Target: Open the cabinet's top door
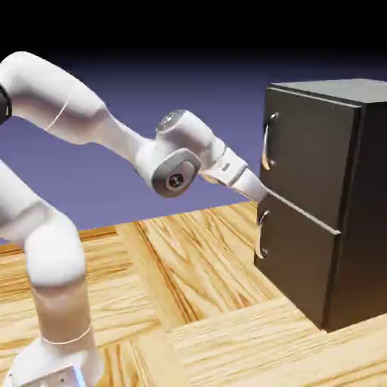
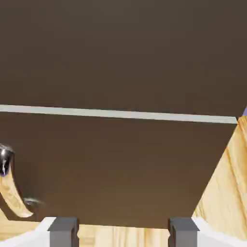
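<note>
The cabinet (image 1: 325,204) stands on the table's right side; its top door (image 1: 302,151) appears shut, so opening remains. The gripper (image 1: 262,193), jaws apart and holding nothing, sits just short of both panels, below the top handle (image 1: 267,141). Open tabletop (image 1: 189,302) leaves withdrawal room leftward.

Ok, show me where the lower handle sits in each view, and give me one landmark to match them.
Exterior view: the lower handle is right of centre, at the left edge of the cabinet's lower panel.
Hand view: lower handle at the left edge, low down, partly cut off.
Shared landmark: the pale seam between the two panels, just above the handle in both views.
</note>
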Available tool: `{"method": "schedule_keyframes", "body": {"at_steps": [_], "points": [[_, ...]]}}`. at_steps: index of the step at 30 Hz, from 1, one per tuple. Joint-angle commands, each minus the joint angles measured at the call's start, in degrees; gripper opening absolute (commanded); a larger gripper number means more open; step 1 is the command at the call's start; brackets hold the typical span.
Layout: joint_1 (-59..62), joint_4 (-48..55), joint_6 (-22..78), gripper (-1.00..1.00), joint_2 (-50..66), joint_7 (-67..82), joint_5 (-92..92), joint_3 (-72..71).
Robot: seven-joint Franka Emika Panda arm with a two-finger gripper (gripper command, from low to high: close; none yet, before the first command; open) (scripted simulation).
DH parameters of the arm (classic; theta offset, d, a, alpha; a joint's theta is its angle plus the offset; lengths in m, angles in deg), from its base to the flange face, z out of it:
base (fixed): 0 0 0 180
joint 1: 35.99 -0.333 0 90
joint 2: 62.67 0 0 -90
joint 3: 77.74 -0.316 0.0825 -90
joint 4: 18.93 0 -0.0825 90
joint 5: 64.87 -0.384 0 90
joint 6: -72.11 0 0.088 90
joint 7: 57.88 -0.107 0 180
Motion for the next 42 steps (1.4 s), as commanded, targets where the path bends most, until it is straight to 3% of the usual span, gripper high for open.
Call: {"method": "schedule_keyframes", "body": {"at_steps": [1, 42], "points": [[1.08, 0.51, 0.14, 0.00, -0.70, 1.31, -2.50, -1.23], [45.34, 21.39, 5.84, 0.00, -29.56, 54.79, -104.68, -51.65]]}}
